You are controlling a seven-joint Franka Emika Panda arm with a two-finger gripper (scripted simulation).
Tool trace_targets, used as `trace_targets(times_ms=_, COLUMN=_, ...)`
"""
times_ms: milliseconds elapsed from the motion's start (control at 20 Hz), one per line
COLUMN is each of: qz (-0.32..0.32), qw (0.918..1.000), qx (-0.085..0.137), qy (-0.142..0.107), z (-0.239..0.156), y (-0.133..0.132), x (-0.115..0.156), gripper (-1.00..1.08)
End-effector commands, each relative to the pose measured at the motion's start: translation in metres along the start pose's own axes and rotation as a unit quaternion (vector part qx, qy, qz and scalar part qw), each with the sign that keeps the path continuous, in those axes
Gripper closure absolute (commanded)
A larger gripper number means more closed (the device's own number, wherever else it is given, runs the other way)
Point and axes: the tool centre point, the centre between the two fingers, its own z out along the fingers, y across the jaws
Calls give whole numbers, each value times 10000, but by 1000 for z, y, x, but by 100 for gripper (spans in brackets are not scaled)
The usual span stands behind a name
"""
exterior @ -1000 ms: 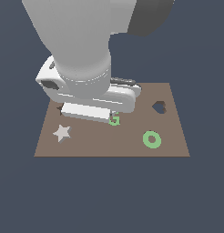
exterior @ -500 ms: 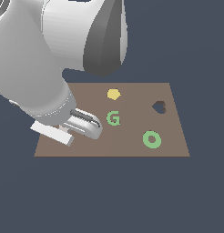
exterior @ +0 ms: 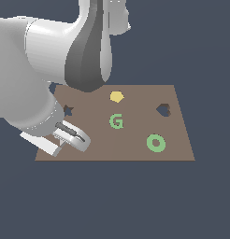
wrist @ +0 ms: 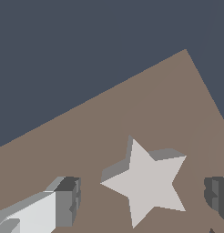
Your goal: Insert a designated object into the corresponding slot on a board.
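Item: star block — lies flat on the board, near a corner; hidden by the arm in the exterior view.
Gripper: fingers spread, one on each side of the star, not touching.
Relation: star sits between the fingers — probably centred.
Slot: star cutout near the board's far edge, empty.

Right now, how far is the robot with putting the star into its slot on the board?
Early stage. Done: the end effector sits over the star block, open, one finger on each side. In hand: nothing yet; the star lies flat on the board, and no finger touches it. Left: close on the star, lift it, carry it to the star-shaped slot, which is empty, and insert it.
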Motion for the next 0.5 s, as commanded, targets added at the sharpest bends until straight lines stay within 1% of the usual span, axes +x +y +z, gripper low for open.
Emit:
trace_targets(times_ms=0, qz=27, qw=10000, qx=4, qy=3, z=1, y=1, x=2, gripper=-92)
trace_targets(times_ms=200, qz=16, qw=10000, qx=1, qy=1, z=4, y=1, x=1, gripper=-92)
trace_targets(times_ms=450, qz=27, qw=10000, qx=4, qy=2, z=19, y=1, x=1, gripper=-92)
